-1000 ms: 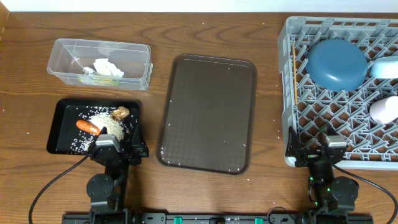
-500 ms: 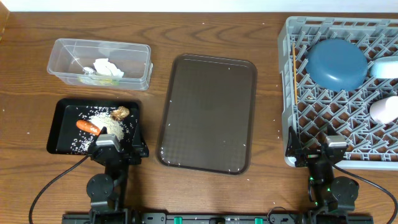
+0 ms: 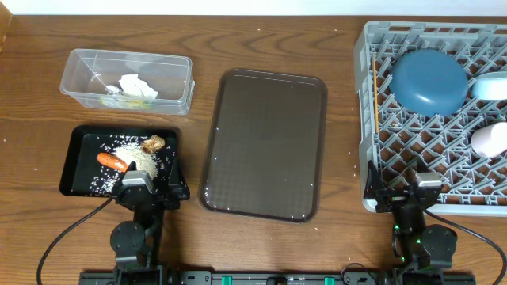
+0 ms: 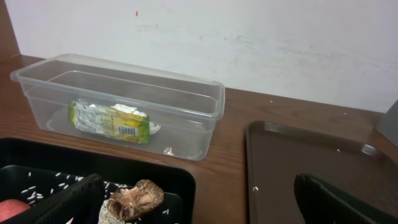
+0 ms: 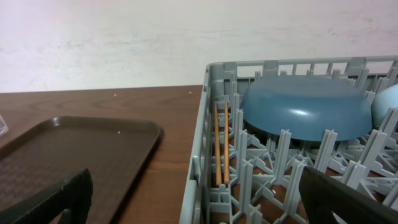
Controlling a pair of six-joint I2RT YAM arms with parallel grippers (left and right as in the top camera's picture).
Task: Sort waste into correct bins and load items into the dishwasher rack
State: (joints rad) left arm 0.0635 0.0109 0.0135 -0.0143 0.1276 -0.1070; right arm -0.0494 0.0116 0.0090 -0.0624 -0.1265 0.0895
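Observation:
The black tray (image 3: pixel 79 158) holds the orange carrot (image 3: pixel 112 161), the brown food lump (image 3: pixel 154 143) and white rice grains (image 3: pixel 127 153). The clear tub (image 3: pixel 87 67) holds the crumpled white napkin (image 3: pixel 138 85) and the green-silver wrapper (image 4: pixel 112 122). The grey dishwasher rack (image 3: pixel 368 119) holds the blue dish (image 3: pixel 429 81), the chopsticks (image 3: pixel 375 87), the white bowl (image 3: pixel 491 85) and a small cup (image 3: pixel 489 138). My left gripper (image 3: pixel 150 190) is open and empty at the black tray's near edge. My right gripper (image 3: pixel 402 194) is open and empty at the rack's near left corner.
A large dark brown serving tray (image 3: pixel 265 142) lies between the bins and the rack, with nothing on it. The wooden table (image 3: pixel 261 47) runs to a white wall at the back.

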